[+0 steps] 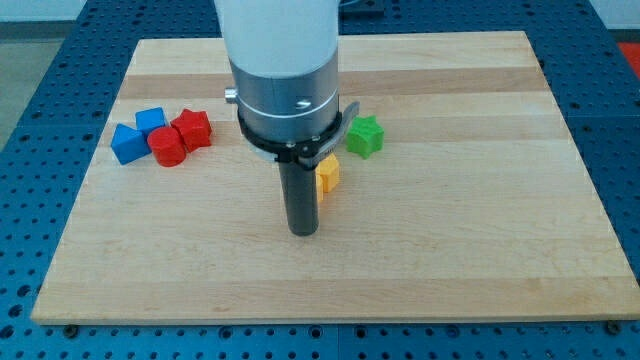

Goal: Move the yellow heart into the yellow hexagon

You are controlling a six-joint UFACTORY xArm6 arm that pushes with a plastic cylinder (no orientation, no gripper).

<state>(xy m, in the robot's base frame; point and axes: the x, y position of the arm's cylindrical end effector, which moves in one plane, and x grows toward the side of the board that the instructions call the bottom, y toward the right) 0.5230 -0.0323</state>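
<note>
My tip (303,232) rests on the wooden board (480,250) near the middle. Right behind the rod, to its upper right, a yellow block (328,175) peeks out. It is the hexagon. The tip is just below and left of this yellow patch, and whether the rod touches it is unclear. Another yellow block shows, partly hidden, between the rod and the hexagon.
A green star (364,135) lies up and right of the yellow blocks. At the left sit two blue blocks (127,143) (150,121) and two red blocks (167,147) (192,129) in a tight cluster. The arm's body hides the board's top middle.
</note>
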